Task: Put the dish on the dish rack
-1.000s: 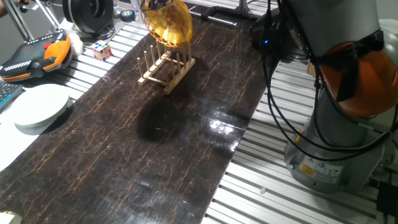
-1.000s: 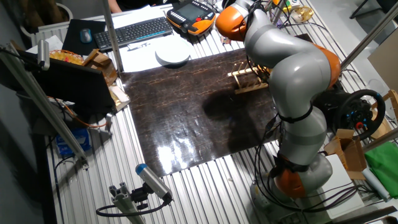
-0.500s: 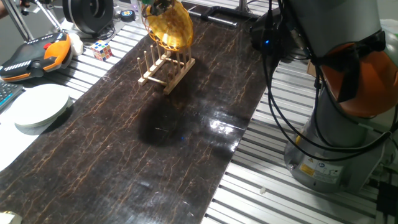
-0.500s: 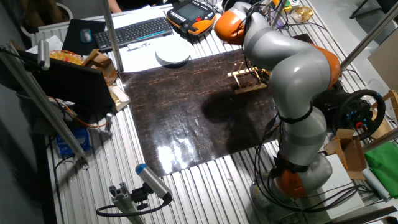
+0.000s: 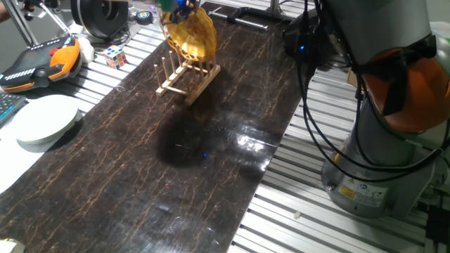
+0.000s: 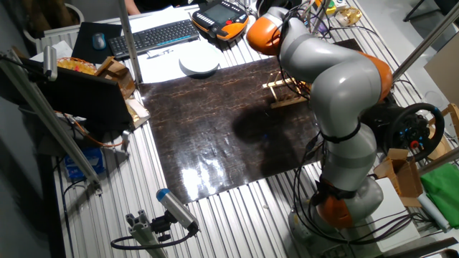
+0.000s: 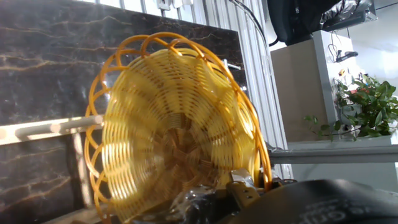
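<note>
Dish held on edge in the rack, lowered among the pegs and ready to be let go

Bench [image 5: 140, 161] first: its dark marbled top carries the dish rack [image 5: 188, 76] near the far end, with a white plate [image 5: 43, 119] well apart at the side. The arm [image 6: 323, 64] reaches over the rack. The dish [image 5: 190, 31] is tilted on edge with its lower part down among the pegs, gripped at its rim. In the hand view the jaws are closed on the lower rim of the dish [image 7: 177, 124], though only a bit of metal shows there.

To do this step well, I judge the dish should stay on edge, its rim in a gap between two pegs, then be let go gently so the scalloped rim does not catch or tip the light rack.

Hard to make out: the gripper [image 7: 239, 183] is mostly cut off, the arm covers much of the rack in the other fixed view, and which gap the dish is in cannot be told.
</note>
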`<state>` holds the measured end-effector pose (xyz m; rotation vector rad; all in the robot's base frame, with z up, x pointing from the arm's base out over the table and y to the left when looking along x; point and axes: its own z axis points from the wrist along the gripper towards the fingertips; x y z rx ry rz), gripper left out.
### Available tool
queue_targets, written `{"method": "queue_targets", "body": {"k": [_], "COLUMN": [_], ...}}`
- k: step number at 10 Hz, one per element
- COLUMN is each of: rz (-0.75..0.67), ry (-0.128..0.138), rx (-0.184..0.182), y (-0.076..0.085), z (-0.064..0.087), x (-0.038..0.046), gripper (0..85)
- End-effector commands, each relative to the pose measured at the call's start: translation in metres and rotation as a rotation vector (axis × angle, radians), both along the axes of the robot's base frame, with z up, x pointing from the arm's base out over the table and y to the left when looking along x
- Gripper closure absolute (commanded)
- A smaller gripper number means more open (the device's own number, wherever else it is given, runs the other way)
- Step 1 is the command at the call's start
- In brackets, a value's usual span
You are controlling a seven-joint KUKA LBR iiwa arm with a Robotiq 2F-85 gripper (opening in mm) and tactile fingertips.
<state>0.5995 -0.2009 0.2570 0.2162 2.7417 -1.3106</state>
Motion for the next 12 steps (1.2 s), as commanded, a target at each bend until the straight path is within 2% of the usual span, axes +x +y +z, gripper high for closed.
{"method": "queue_targets", "body": {"k": [1, 2, 5, 6, 8, 12], "rz": [0.001, -0.002, -0.015, -0.017, -0.023, -0.021], "ry": [-0.004, -0.012, -0.011, -0.011, -0.012, -0.017], "rx": [0.003, 0.014, 0.046, 0.06, 0.086, 0.101], "y": [0.0018, 0.0035, 0.0072, 0.008, 0.0084, 0.0084], "z": [-0.0039, -0.0076, -0.0083, -0.0071, -0.004, -0.0025], "x": [-0.0006, -0.001, -0.0003, -0.0008, -0.0021, -0.0026], "gripper": [83.0, 82.3, 64.3, 61.0, 57.7, 56.3]}}
